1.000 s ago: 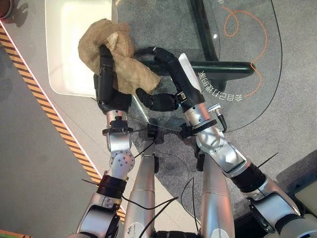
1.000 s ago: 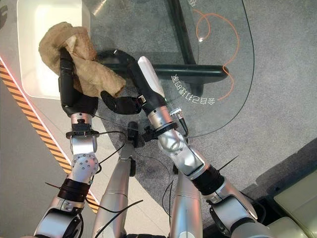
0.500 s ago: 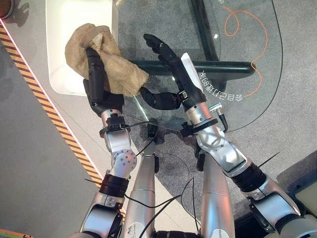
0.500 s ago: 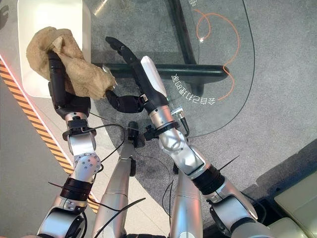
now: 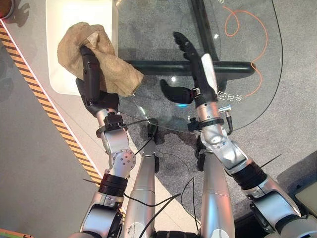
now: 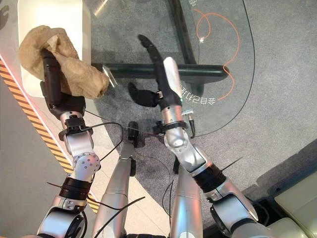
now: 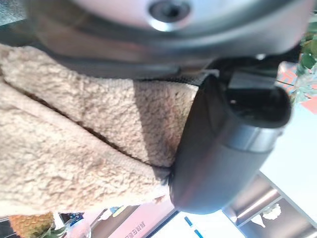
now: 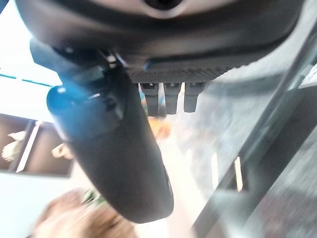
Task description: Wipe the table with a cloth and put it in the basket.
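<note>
Left hand [image 5: 91,84] grips cloth [image 5: 101,57] – probably straddling basket [image 5: 64,20] rim, basket just beyond; right hand [image 5: 195,62] open, moving – w/ fingers straight.

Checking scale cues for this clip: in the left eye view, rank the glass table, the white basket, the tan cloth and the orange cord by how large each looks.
1. Glass table, largest.
2. White basket, partly cut off and covered.
3. Cloth, held in the left hand, raised nearer the camera, so its rank below the basket is unsure.
4. Orange cord, a thin line.

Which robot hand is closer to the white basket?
Left. The left hand holds the cloth over the basket's near edge; the right hand is open over the glass table, off to the side.
</note>
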`<state>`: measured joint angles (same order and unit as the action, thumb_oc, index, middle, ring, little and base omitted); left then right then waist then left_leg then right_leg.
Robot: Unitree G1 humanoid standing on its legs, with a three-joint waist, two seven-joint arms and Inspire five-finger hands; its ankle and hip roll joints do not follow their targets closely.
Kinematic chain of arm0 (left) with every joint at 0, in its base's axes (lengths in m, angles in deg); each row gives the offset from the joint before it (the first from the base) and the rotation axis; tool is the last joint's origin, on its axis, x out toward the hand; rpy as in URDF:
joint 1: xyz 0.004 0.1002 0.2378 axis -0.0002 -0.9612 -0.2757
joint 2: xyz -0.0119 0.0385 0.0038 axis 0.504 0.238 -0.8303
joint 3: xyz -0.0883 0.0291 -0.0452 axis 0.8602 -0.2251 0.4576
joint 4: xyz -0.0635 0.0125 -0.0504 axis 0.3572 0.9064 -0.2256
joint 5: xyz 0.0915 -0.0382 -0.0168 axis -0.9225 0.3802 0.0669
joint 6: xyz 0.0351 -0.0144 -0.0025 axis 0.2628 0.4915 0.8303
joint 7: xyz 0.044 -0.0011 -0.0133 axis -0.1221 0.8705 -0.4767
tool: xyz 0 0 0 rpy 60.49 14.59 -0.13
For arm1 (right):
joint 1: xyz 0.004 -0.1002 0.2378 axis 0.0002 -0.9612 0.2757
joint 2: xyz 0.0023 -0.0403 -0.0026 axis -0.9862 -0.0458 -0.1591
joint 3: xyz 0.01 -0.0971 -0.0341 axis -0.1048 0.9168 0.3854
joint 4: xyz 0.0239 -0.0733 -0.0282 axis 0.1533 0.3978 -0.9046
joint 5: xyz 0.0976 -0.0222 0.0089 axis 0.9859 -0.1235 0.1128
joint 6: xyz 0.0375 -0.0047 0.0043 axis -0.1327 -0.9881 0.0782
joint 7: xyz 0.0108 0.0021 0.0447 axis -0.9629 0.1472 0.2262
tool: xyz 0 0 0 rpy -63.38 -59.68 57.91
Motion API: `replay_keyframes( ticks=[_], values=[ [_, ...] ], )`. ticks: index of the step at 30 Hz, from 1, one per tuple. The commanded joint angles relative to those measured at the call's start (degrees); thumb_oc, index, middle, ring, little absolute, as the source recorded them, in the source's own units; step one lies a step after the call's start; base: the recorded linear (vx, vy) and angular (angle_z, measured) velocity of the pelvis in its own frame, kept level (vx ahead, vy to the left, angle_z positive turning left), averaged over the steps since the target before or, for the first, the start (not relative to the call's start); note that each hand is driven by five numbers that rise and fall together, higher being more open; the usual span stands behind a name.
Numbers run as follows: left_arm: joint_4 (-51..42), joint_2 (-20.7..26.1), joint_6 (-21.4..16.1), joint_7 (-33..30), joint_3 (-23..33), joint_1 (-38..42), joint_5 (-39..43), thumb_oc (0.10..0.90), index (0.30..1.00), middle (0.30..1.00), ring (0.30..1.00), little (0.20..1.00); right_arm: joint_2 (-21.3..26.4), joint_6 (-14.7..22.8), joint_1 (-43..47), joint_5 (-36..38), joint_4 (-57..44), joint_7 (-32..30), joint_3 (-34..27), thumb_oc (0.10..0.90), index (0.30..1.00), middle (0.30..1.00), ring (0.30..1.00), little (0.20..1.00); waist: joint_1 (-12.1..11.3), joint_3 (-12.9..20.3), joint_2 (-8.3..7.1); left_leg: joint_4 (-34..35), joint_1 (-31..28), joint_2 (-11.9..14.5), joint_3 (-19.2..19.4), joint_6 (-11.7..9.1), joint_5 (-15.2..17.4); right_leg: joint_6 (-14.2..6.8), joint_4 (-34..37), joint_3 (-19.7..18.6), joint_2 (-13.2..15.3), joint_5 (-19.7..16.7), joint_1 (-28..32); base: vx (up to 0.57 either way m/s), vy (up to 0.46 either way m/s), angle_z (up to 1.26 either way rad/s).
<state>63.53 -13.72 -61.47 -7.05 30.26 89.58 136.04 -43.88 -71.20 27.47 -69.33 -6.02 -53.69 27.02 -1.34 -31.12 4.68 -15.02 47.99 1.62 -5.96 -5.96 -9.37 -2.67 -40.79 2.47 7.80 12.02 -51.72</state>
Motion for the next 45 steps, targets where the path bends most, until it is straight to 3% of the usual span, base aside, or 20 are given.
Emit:
replay_keyframes(
  ticks=[1, 13, 21, 30, 36, 42, 45],
  values=[
    [-8.14, 3.83, -7.24, 2.75, 4.33, 6.63, -6.98, 0.100, 0.300, 0.300, 0.300, 0.200, 0.17, 4.38, 3.37, -5.43, -3.77, -6.28, -3.46, 0.800, 0.900, 0.900, 0.900, 0.900, -0.15, 1.33, -1.47, -6.46, -1.57, -6.48, 5.13, 6.24, 9.56, 0.00, 13.35, 3.12, -4.46, -7.99, 2.45, 0.00, 0.000, 0.00],
    [-5.42, 6.40, -8.94, 3.20, 6.25, 5.73, -7.81, 0.100, 0.300, 0.300, 0.300, 0.200, 4.64, 3.67, -1.62, -0.09, 8.87, -22.86, -12.13, 0.800, 0.900, 0.900, 0.900, 0.900, 1.04, 1.33, -1.87, -6.42, -2.20, -5.92, 5.29, 6.34, 10.30, -0.30, 13.52, 2.34, -4.93, -8.22, 2.82, 0.00, 0.000, 0.00],
    [-1.37, 9.06, -9.70, 1.61, 7.87, 7.28, -6.89, 0.100, 0.300, 0.300, 0.300, 0.200, 6.66, 7.26, -2.13, 8.05, 24.43, -31.02, -16.84, 0.800, 0.900, 0.900, 0.900, 0.900, 1.19, 1.33, -1.87, -6.77, -2.38, -5.51, 5.21, 6.24, 11.02, -0.18, 13.59, 1.98, -5.26, -8.13, 3.20, 0.00, 0.000, 0.00],
    [5.12, 13.87, -10.22, -8.60, 7.18, 15.19, -13.38, 0.100, 0.300, 0.300, 0.300, 0.200, 8.60, 10.45, 1.32, 19.01, 43.63, -30.04, -15.93, 0.800, 0.900, 0.900, 0.900, 0.900, 1.21, 1.33, -1.74, -6.78, -2.16, -4.95, 5.48, 6.02, 11.27, 0.26, 14.06, 1.99, -5.26, -8.20, 3.23, 0.00, 0.003, -0.02],
    [10.38, 17.82, -8.48, -17.81, 5.74, 21.16, -22.65, 0.100, 0.300, 0.300, 0.300, 0.200, 9.15, 13.43, 3.09, 22.92, 56.40, -25.82, -16.62, 0.800, 0.900, 0.900, 0.900, 0.900, 1.25, 1.33, -1.48, -6.74, -2.35, -4.60, 5.85, 6.10, 11.31, 0.44, 14.26, 2.00, -5.34, -8.18, 3.52, 0.00, 0.000, -0.03],
    [16.86, 21.71, -7.87, -23.33, 4.15, 25.15, -26.35, 0.100, 0.300, 0.300, 0.300, 0.200, 9.73, 12.93, 3.98, 22.70, 62.82, -23.61, -16.19, 0.800, 0.900, 0.900, 0.900, 0.900, 1.54, 1.33, -1.36, -7.23, -2.15, -4.21, 6.18, 6.11, 11.48, 0.57, 13.96, 1.90, -5.30, -8.09, 3.34, 0.00, 0.000, 0.00],
    [20.51, 23.87, -7.15, -26.64, 3.34, 27.17, -28.03, 0.100, 0.300, 0.300, 0.300, 0.200, 10.24, 10.99, 4.01, 22.44, 65.87, -21.82, -15.76, 0.800, 0.900, 0.900, 0.900, 0.900, 1.72, 1.33, -1.29, -7.16, -2.36, -4.12, 6.29, 6.06, 11.48, 0.66, 14.09, 1.89, -5.25, -8.02, 3.50, 0.00, 0.000, 0.00]
  ],
)
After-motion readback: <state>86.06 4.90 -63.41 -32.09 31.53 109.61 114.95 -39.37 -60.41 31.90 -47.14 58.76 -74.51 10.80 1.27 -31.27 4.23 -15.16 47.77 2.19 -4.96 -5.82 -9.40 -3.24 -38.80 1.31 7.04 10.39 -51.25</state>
